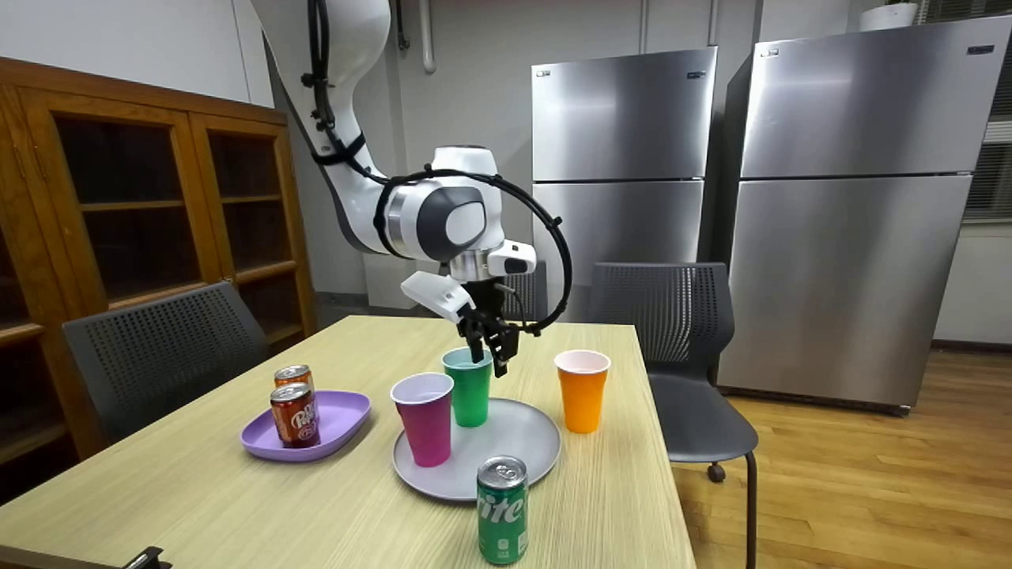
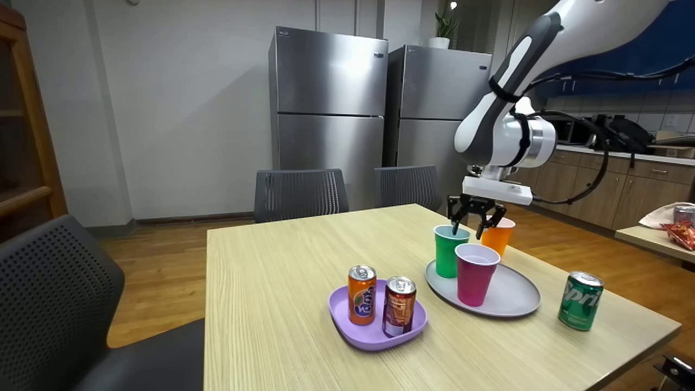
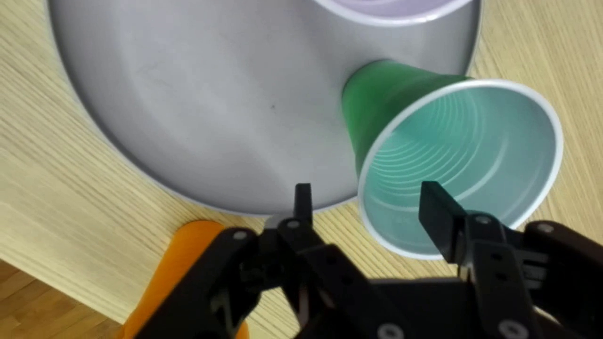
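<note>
My gripper [image 1: 488, 365] is open and empty at the rim of a green cup [image 1: 471, 395]. In the wrist view, one finger of the gripper [image 3: 365, 202] overlaps the mouth of the green cup [image 3: 386, 113], and the other is beside its rim. I cannot tell if they touch. The green cup stands upright on a grey plate [image 1: 498, 454]. A magenta cup [image 1: 428, 431] stands upright on the same plate. An orange cup [image 1: 583, 395] stands on the table, off the plate. In an exterior view, the gripper [image 2: 467, 233] is above the green cup [image 2: 447, 255], behind the magenta cup [image 2: 475, 282].
A purple tray [image 2: 339, 307] holds a Fanta can [image 2: 361, 296] and a dark red soda can [image 2: 399, 307]. A green Sprite can [image 1: 502, 514] stands near the plate. Dark chairs [image 1: 662, 308] stand around the table [image 2: 293, 271]. A black cable [image 1: 553, 229] loops beside the wrist.
</note>
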Robot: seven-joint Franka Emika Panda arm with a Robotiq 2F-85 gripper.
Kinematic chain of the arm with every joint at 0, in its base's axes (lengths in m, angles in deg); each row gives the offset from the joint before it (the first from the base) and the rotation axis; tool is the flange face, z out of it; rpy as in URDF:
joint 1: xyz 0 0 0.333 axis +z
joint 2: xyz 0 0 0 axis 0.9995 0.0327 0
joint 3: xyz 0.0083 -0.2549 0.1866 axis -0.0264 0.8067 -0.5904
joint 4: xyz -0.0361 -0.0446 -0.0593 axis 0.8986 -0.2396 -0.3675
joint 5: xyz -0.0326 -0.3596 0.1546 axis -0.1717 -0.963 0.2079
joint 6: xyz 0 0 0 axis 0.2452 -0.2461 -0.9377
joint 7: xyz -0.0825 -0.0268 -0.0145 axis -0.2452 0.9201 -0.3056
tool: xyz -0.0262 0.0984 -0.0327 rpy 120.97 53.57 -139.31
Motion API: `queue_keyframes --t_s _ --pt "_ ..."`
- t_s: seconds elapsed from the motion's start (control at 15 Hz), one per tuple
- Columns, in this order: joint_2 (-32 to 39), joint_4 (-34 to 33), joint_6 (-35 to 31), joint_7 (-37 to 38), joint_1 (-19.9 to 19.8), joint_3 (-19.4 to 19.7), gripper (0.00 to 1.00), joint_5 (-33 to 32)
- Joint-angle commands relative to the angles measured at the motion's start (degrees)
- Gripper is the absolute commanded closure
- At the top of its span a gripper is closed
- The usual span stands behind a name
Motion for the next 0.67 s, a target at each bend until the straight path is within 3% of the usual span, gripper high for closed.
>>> queue_keyframes --t_s 0.0,0.07,0.6 --pt "-3.5 0.5 2.5 -3.1 -1.1 -0.9 0.06 0.6" --pt "-4.1 0.5 2.6 -3.8 -1.3 -1.2 0.00 0.7" --pt "-4.3 -2.7 2.9 -6.6 -2.8 0.5 0.00 -0.1"
